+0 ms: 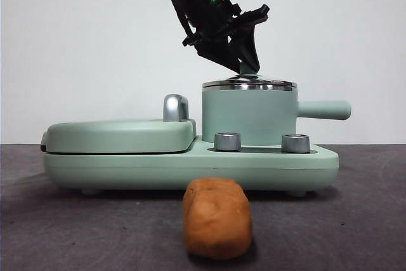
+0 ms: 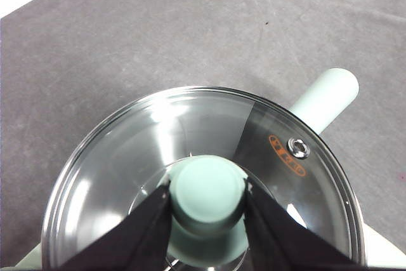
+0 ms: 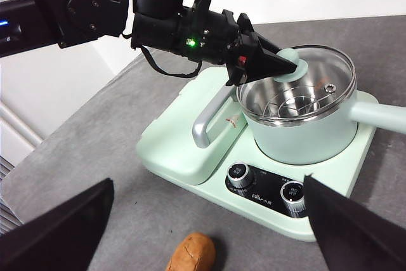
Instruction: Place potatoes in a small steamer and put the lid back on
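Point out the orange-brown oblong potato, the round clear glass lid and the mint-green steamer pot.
Orange-brown oblong potato [image 1: 217, 218]: front view, skin's middle.
Round clear glass lid [image 2: 127, 157]: left wrist view, bare glass.
Mint-green steamer pot [image 1: 248, 116]: front view, side wall.

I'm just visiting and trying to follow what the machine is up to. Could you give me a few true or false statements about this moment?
1. The left gripper has its fingers closed on the knob of the lid. True.
2. The potato is already inside the small steamer. False: it lies on the table in front of the appliance.
3. The lid sits on the small steamer. True.
4. The right gripper holds the potato. False: it is open, above the table, holding nothing.
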Available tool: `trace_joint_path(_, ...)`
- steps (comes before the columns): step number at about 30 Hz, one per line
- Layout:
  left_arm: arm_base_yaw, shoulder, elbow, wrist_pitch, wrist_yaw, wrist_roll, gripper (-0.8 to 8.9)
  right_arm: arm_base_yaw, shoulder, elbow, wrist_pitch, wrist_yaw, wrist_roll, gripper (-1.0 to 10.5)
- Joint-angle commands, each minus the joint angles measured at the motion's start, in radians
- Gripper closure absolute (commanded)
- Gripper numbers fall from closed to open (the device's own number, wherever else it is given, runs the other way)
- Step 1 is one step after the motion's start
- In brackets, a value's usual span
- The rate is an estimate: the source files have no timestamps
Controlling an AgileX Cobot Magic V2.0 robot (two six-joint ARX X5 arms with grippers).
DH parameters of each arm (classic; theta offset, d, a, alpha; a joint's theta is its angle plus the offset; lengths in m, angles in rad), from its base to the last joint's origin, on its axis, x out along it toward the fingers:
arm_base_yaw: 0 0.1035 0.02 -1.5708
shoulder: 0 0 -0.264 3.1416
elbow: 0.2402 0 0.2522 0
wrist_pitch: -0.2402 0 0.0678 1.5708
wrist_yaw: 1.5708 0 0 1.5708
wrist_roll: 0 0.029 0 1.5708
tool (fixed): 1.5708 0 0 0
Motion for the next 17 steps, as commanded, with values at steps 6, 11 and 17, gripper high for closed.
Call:
trace_joint_path(6, -0.006, 0.02, 0.038, 0.011, -0.004, 0.021, 8.08, 0.003, 0.004, 0.017, 0.003, 0.005, -0.012, 4.7)
trace_joint_path(11, -0.002, -0.034, 0.05, -0.031, -0.005, 0.021, 8.08, 0.003, 0.004, 0.017, 0.003, 0.005, -0.012, 4.7)
trace_joint_path(17, 0.014, -0.119, 0.05, -0.052, -0.004, 0.02, 8.08, 0.003, 0.004, 0.017, 0.003, 0.008, -0.011, 4.7)
